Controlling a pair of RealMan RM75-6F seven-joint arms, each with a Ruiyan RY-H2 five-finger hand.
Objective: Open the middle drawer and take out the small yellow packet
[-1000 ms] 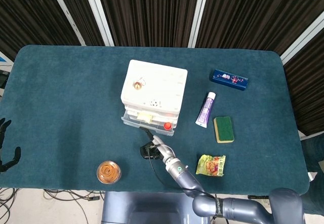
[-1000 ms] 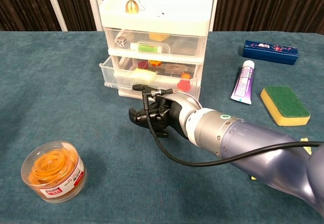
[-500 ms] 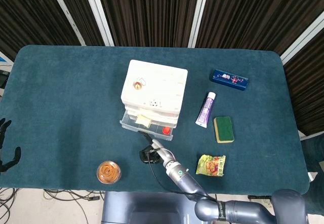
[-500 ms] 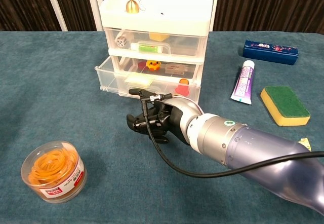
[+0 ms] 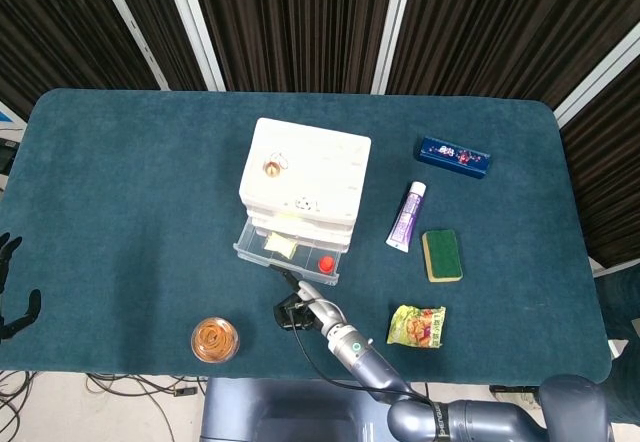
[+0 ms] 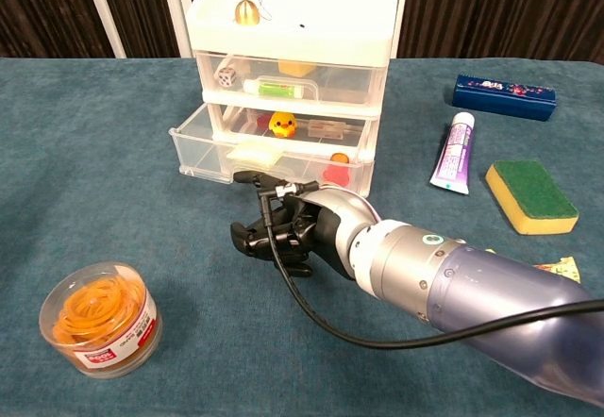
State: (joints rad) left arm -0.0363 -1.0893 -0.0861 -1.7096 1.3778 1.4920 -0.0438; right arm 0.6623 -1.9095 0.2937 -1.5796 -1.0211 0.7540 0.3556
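The middle drawer of the white drawer unit is standing pulled well out toward the robot, and the small yellow packet is lying inside it near the front wall, with a yellow duck and a red piece sitting further right in the same drawer. The right hand is hovering just in front of the drawer's front edge, low over the desk, its dark fingers curling inward with nothing visible between them; whether a fingertip is touching the drawer lip cannot be told. The left hand is showing only at the far left edge of the head view, fingers apart and holding nothing. A jar of orange rubber bands is standing near the front left, while a purple tube, a green-and-yellow sponge, a blue case and a snack packet are lying to the right.
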